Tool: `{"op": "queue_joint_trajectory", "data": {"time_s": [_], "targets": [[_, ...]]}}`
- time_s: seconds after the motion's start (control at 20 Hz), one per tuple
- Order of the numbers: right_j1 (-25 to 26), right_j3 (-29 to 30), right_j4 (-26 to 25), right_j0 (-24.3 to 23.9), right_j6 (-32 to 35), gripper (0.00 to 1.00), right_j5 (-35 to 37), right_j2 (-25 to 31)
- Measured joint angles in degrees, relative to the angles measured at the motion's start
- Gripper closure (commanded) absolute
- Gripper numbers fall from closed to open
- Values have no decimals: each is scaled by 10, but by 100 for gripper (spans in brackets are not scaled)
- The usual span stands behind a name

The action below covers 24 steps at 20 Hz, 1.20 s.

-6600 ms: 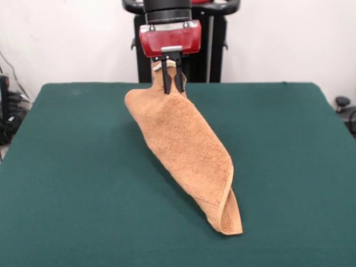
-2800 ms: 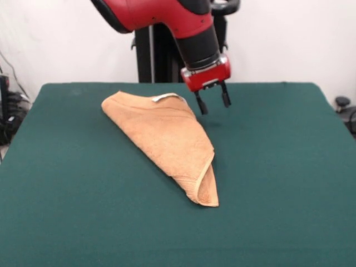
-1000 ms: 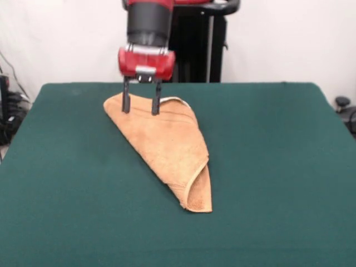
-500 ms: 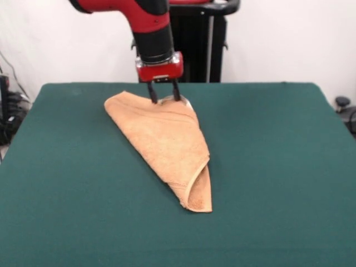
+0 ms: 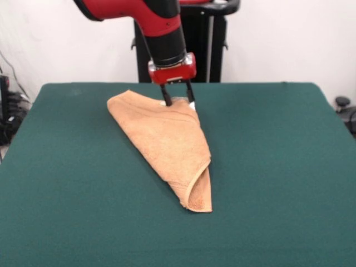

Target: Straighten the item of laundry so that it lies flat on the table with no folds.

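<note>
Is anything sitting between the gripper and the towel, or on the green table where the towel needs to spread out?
Nothing visible. The gripper is already down at the folded towel's far edge, its fingertips at the cloth. The table around the towel shows only bare green felt on every side, so the folded layer has room to open.
</note>
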Motion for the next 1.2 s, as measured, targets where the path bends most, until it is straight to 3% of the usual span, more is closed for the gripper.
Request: {"op": "queue_joint_trajectory", "data": {"time_s": [0.9, 1.2], "targets": [[22, 0, 10, 0, 0, 0, 17, 4], [34, 0, 65, 8, 0, 0, 169, 4]]}}
